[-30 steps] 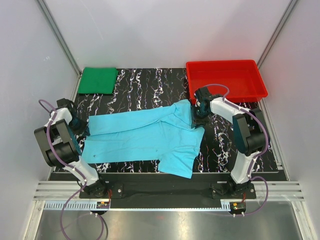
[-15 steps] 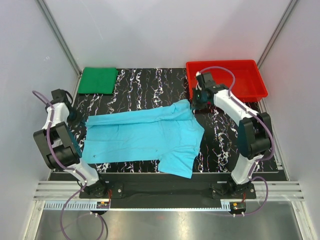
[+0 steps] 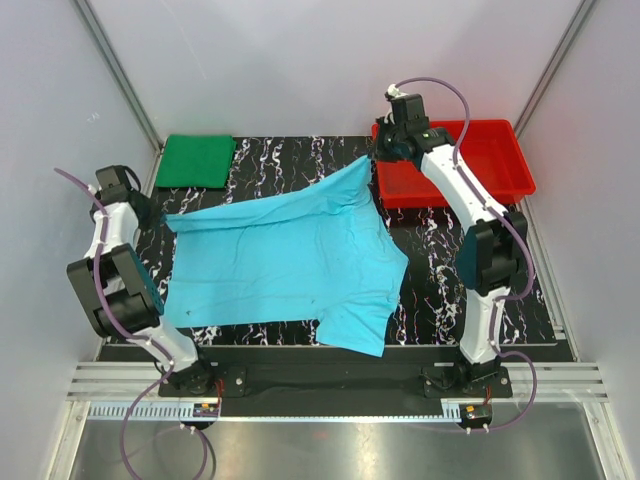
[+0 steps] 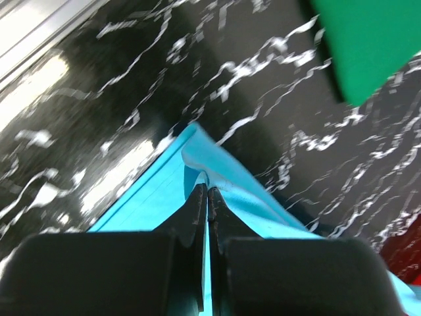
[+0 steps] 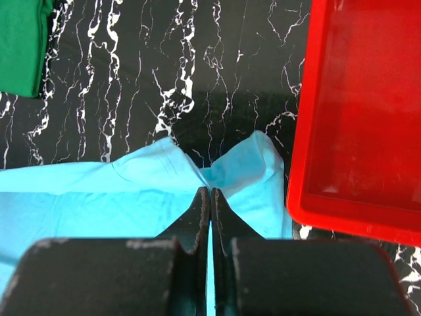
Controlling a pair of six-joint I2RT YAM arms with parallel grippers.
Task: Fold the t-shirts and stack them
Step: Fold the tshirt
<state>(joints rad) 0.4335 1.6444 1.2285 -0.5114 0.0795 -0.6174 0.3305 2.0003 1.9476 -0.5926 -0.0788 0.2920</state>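
Broadly, the black marbled table (image 3: 290, 165) is filling the work area, and the light blue t-shirt (image 3: 290, 260) is covering most of its middle. The blue shirt is lying spread out with its length running left to right, one sleeve pointing toward the near edge. Its far edge is being held up at both ends, so the cloth is stretching between the two arms, and the right-hand corner is rising higher than the left.

Next in size, the red tray (image 3: 500, 192) is sitting at the far right corner of the table, with the lifted corner of the blue shirt hanging just beside its left wall. The dark green t-shirt (image 3: 197, 160) is lying folded into a flat rectangle at the far left corner, apart from the blue one.

The right gripper (image 5: 210, 192) is reaching out near the tray's far left corner. Its fingers are pressing fully together, pinching a bunched fold of the blue shirt's far edge between their tips. The left gripper (image 4: 207, 191) is hovering low at the left side of the table, near the green shirt. Its fingers are likewise closing tight on the blue shirt's left corner, the cloth peaking up at their tips.
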